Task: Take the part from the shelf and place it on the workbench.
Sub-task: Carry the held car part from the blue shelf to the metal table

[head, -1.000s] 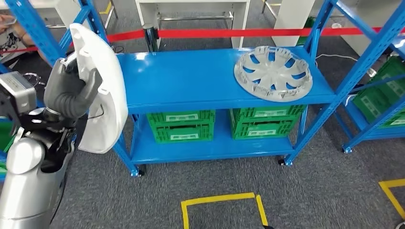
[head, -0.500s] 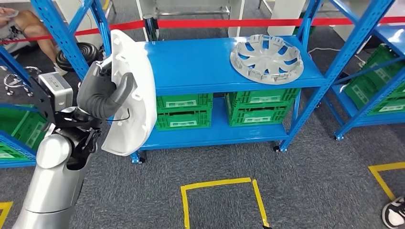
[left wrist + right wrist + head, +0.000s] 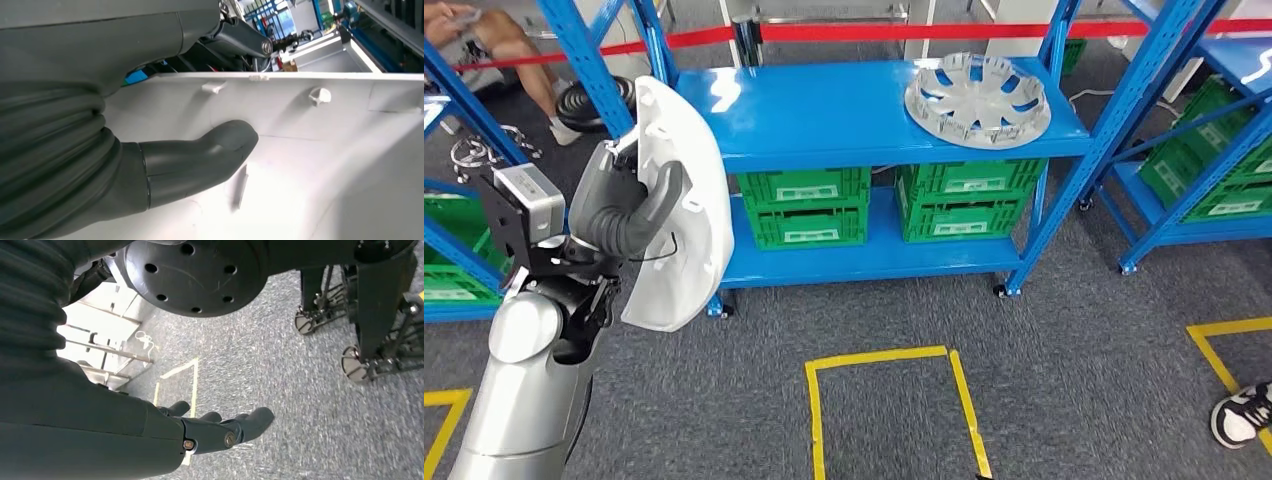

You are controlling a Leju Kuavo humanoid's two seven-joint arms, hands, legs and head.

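Head view, from the left: the left hand [image 3: 624, 205] grips a large white part [image 3: 686, 205], a smooth curved plastic shell held on edge in front of the blue shelf [image 3: 824, 110]. Left wrist view adds what the head view lacks: the thick grey thumb [image 3: 200, 160] presses flat on the part's [image 3: 325, 165] inner face, which carries small moulded clips and a raised rib. Further right on the shelf top lies a round silver wheel cover [image 3: 977, 100] with spoke-like slots, and ribbed green crates [image 3: 802, 208] sit on the lower level. Right wrist view shows the right hand [image 3: 220, 432] hanging over grey carpet, fingers straight and loosely apart, holding nothing. Against the earlier frames the whole scene has shifted, so the camera has moved; the grip on the part looks unchanged.
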